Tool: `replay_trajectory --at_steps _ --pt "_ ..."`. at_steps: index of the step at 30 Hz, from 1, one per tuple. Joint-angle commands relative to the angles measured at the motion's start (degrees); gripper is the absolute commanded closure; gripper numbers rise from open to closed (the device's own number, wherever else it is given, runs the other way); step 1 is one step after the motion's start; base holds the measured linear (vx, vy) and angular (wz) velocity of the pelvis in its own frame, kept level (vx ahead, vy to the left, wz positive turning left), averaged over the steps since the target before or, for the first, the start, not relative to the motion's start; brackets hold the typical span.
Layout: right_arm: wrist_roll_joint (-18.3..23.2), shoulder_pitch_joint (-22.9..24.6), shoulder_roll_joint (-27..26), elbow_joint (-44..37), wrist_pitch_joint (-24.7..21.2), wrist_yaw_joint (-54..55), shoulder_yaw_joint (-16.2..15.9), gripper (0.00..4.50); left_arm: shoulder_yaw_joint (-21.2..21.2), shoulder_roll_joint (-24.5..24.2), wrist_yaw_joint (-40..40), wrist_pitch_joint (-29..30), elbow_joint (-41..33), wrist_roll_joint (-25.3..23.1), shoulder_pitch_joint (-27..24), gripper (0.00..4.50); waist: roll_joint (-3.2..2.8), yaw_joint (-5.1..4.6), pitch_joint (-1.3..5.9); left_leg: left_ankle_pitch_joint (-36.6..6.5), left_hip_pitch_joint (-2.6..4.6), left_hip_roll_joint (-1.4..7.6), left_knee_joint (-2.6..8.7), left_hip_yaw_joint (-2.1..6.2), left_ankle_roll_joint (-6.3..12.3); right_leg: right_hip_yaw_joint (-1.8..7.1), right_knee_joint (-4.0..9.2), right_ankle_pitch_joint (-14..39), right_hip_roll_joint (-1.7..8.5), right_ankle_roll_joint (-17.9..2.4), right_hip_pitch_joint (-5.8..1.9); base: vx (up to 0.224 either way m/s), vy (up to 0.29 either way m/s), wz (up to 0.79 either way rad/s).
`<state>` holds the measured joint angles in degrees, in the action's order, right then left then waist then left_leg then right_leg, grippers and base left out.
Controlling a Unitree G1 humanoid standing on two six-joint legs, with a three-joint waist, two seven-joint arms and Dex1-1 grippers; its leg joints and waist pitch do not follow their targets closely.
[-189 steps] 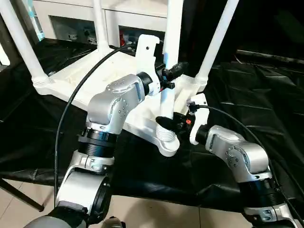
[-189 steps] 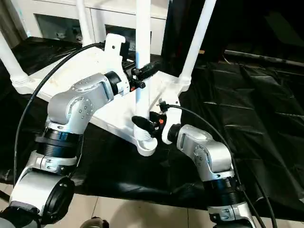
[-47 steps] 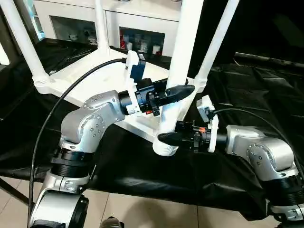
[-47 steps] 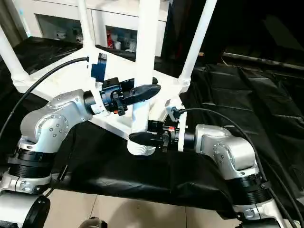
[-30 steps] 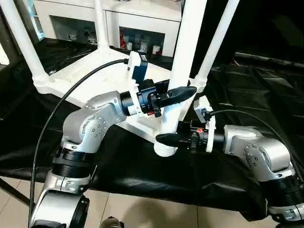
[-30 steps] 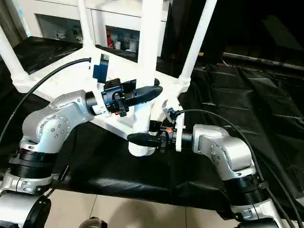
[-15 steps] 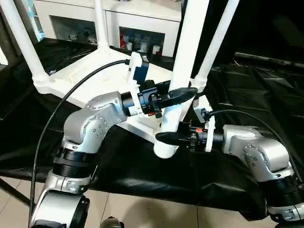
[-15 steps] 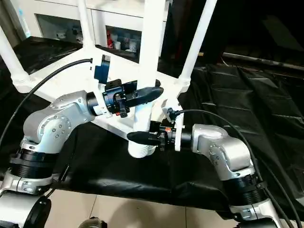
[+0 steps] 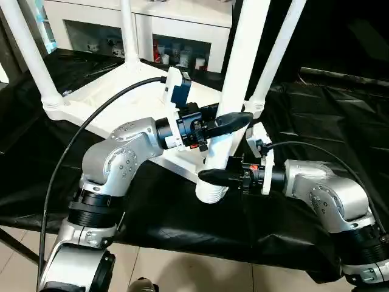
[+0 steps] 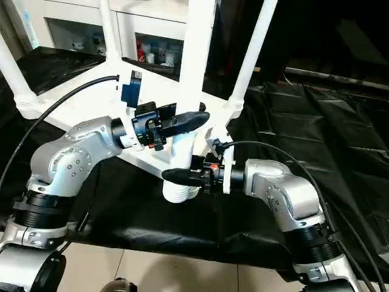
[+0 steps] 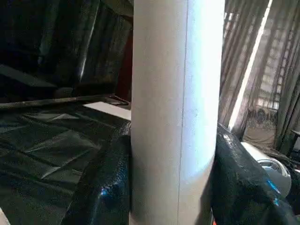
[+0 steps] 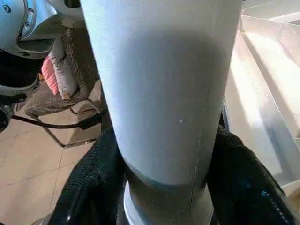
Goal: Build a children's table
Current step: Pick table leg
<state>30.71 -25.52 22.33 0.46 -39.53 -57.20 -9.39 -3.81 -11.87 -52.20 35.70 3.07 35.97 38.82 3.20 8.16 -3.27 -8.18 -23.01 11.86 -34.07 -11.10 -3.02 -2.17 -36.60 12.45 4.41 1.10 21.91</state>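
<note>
The white plastic tabletop [image 9: 115, 97] lies upside down on the black-draped table [image 9: 328, 121], ribbed underside up, with its near corner socket [image 9: 210, 190] reaching toward the table's near edge. Three white tapered legs stand up from its corners: one at the far left [image 9: 27, 52], one at the far middle [image 9: 126, 30], and one at the right [image 9: 276, 55]; the near leg [image 9: 240, 79] is held in the air, out of the near socket. Both grippers are clamped on this near leg. The left gripper [image 9: 228, 120] comes in from the left and grips it higher up, its black fingers [image 11: 105, 187] pressed against either side of the tube. The right gripper [image 9: 216, 176] comes in from the right and grips it lower, just above its free threaded end, fingers [image 12: 93, 183] wrapped round the tube. Behind the table stands a white glass-door cabinet [image 9: 176, 42].
</note>
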Motion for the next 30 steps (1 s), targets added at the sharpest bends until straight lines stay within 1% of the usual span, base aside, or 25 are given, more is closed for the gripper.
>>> replay_trajectory --at_steps 1,5,6,9,14,15,20,21,24,25,30 --pt "-0.88 -1.0 -0.03 0.26 1.35 0.29 0.11 1.63 -0.62 0.24 -0.33 -0.75 -0.02 -0.68 1.09 2.68 0.13 -0.15 4.17 -9.88 2.0 1.3 3.71 0.58 -2.56 1.73 4.01 3.98 3.21 -10.41 -1.88 0.0 0.0 0.0" --pt "-1.54 -1.12 -0.15 0.7 2.25 0.62 0.06 1.54 -1.05 0.02 -0.84 -0.38 -0.57 -0.54 0.82 2.68 0.1 -0.13 4.15 -9.92 2.08 1.3 3.73 0.56 -2.8 1.73 4.02 4.15 3.17 -10.36 -1.79 0.0 0.0 0.0" --pt "-1.54 -1.16 -0.25 0.84 2.44 0.5 0.07 1.54 -1.12 -0.28 -1.11 -0.27 -0.68 -0.56 0.73 2.68 0.22 -0.12 4.17 -9.85 2.09 1.3 3.72 0.54 -2.7 1.74 4.02 3.98 3.16 -10.39 -1.83 0.0 0.0 0.0" --pt "-1.36 -1.2 -0.29 0.92 2.54 0.08 0.09 1.54 -1.14 -0.66 -1.32 -0.11 -0.81 -0.6 0.64 2.68 0.11 -0.12 4.13 -10.02 2.03 1.31 3.77 0.59 -2.64 1.71 4.03 4.36 3.22 -10.41 -1.84 0.0 0.0 0.0" --pt "-1.47 -1.28 -0.6 1.14 2.76 -0.13 0.07 1.54 -1.16 -0.97 -1.58 0.13 -1.16 -0.54 0.48 2.68 0.09 -0.07 4.18 -9.76 2.07 1.3 3.71 0.56 -2.56 1.73 3.93 3.58 3.2 -10.6 -1.84 0.0 0.0 0.0" --pt "-1.49 -1.3 -0.7 1.2 2.77 -0.22 0.02 1.54 -1.16 -1.0 -1.54 0.14 -1.2 -0.45 0.52 2.68 0.01 -0.05 4.17 -9.88 2.08 1.3 3.72 0.58 -2.58 1.72 3.93 3.62 3.19 -10.6 -1.81 0.0 0.0 0.0" --pt "-1.5 -0.98 -0.61 0.96 2.65 -0.73 -0.31 1.54 -1.08 -0.67 -1.39 0.12 -1.12 -0.15 0.83 2.68 0.05 -0.08 4.17 -10.2 2.09 1.32 3.73 0.57 -2.71 1.73 3.97 3.99 3.21 -10.58 -1.82 0.0 0.0 0.0" --pt "-1.5 -0.89 -0.63 0.93 2.62 -0.81 -0.45 1.54 -1.04 -0.52 -1.37 0.08 -0.98 -0.08 1.03 2.68 -0.04 -0.11 4.15 -10.28 2.09 1.33 3.76 0.59 -2.75 1.73 3.97 3.93 3.18 -10.61 -1.8 0.0 0.0 0.0" --pt "-1.6 -0.79 -0.68 0.91 2.68 -0.87 -0.54 1.54 -1.12 -0.41 -1.37 0.02 -0.86 -0.08 1.2 2.68 0.02 -0.09 4.18 -10.2 2.07 1.32 3.74 0.59 -2.77 1.73 3.97 3.82 3.21 -10.64 -1.85 0.0 0.0 0.0" --pt "-1.62 -0.78 -0.71 0.93 2.63 -0.93 -0.52 1.54 -1.18 -0.36 -1.4 0.03 -0.85 -0.06 1.22 2.68 -0.09 -0.1 4.15 -10.4 2.08 1.3 3.75 0.59 -2.82 1.74 4.03 3.94 3.2 -10.61 -1.81 0.0 0.0 0.0" --pt "-1.73 -0.81 -0.82 1.08 2.62 -1.0 -0.42 1.54 -1.35 -0.34 -1.64 0.17 -1.01 -0.01 1.17 2.68 -0.1 -0.09 4.17 -10.5 2.13 1.32 3.76 0.61 -2.88 1.72 3.97 3.72 3.17 -10.7 -1.79 0.0 0.0 0.0"
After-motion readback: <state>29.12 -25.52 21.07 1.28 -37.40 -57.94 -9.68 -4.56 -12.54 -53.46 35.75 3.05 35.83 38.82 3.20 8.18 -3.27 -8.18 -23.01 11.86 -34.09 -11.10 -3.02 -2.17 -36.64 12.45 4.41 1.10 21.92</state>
